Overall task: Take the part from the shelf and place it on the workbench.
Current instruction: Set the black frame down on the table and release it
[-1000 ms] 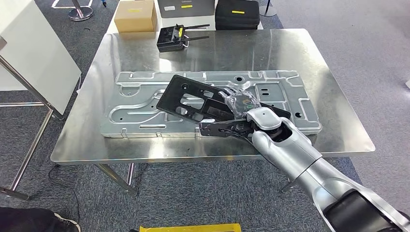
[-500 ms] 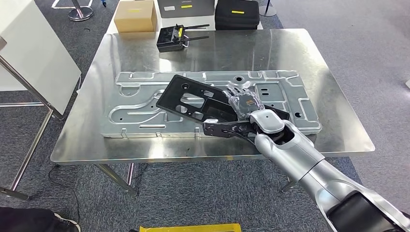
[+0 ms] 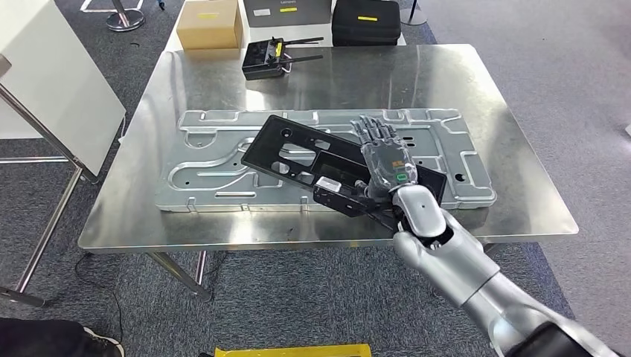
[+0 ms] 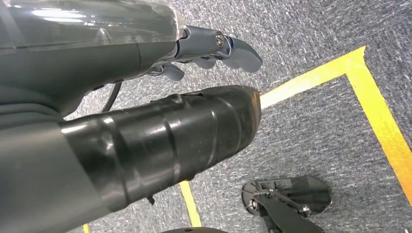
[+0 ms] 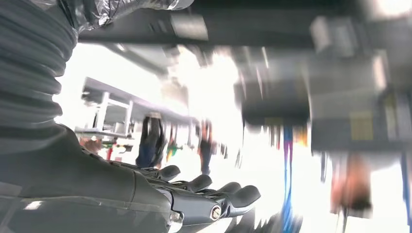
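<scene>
The black plastic part (image 3: 298,152), a long flat frame with cut-outs, lies slantwise on a stamped silver metal panel (image 3: 216,149) on the steel workbench (image 3: 476,82). My right hand (image 3: 383,152) is stretched flat over the part's right end, fingers straight and apart, gripping nothing. The right wrist view is blurred and shows those fingers (image 5: 209,194) extended. My left hand (image 4: 194,121) hangs beside my body above the carpet, fingers loosely bent and holding nothing.
At the workbench's far edge stand a cardboard box (image 3: 209,24), a black device with antennas (image 3: 266,58) and a black case (image 3: 364,21). A white board on a metal frame (image 3: 52,82) stands to the left. Yellow tape (image 4: 340,68) marks the carpet.
My right hand has let go of the part: its fingers went from curled around the part's near end to straight and flat. The part has stayed where it was on the panel.
</scene>
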`<action>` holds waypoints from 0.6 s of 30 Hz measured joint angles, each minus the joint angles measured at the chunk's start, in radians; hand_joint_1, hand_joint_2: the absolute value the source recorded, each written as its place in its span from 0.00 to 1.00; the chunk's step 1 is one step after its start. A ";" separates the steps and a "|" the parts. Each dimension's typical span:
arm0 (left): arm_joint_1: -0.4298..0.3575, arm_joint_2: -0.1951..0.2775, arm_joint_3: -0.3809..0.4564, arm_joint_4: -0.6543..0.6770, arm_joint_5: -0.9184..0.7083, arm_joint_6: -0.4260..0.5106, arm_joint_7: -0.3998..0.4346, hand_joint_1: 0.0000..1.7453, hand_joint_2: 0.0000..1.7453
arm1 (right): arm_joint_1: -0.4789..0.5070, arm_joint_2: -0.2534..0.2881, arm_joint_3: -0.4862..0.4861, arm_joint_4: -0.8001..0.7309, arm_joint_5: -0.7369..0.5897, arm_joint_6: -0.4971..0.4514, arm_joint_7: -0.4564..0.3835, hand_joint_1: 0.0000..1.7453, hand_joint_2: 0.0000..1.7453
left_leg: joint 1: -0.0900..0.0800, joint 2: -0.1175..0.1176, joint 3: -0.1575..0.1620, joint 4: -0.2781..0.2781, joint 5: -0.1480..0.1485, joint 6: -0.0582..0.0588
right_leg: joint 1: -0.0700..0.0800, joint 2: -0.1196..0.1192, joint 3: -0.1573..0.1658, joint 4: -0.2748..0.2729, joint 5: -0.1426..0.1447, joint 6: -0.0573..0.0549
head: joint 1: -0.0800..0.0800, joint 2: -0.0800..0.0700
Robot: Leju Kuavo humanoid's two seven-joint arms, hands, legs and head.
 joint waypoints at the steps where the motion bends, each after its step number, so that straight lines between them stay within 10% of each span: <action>1: 0.000 -0.001 0.000 0.000 -0.001 0.002 0.000 0.00 0.00 | 0.061 -0.001 -0.035 -0.052 0.047 -0.096 -0.006 0.00 1.00 | 0.000 -0.001 0.000 0.000 0.000 0.000 | 0.000 -0.001 0.000 0.000 0.000 0.000 | 0.000 0.000; 5: 0.001 -0.004 0.000 0.000 -0.010 0.014 0.004 0.00 0.00 | 0.346 0.028 -0.210 -0.317 0.189 -0.324 -0.168 0.00 1.00 | 0.000 -0.003 -0.002 0.000 -0.002 0.001 | 0.000 -0.003 0.000 0.000 -0.002 0.001 | 0.000 0.000; 11: 0.004 -0.011 -0.001 0.000 -0.013 0.033 0.009 0.00 0.00 | 0.740 0.312 -0.604 -0.746 -0.039 -0.363 -0.898 0.00 1.00 | 0.001 -0.004 -0.003 -0.001 -0.004 0.001 | 0.001 -0.003 -0.001 0.000 -0.004 0.001 | 0.000 0.000; 18: 0.003 -0.013 0.000 0.000 -0.010 0.035 0.004 0.00 0.00 | 0.870 0.420 -0.757 -0.924 -0.081 -0.363 -0.850 0.00 1.00 | 0.000 -0.001 0.000 -0.001 -0.003 0.001 | 0.000 -0.001 0.002 -0.001 -0.002 0.003 | 0.000 0.000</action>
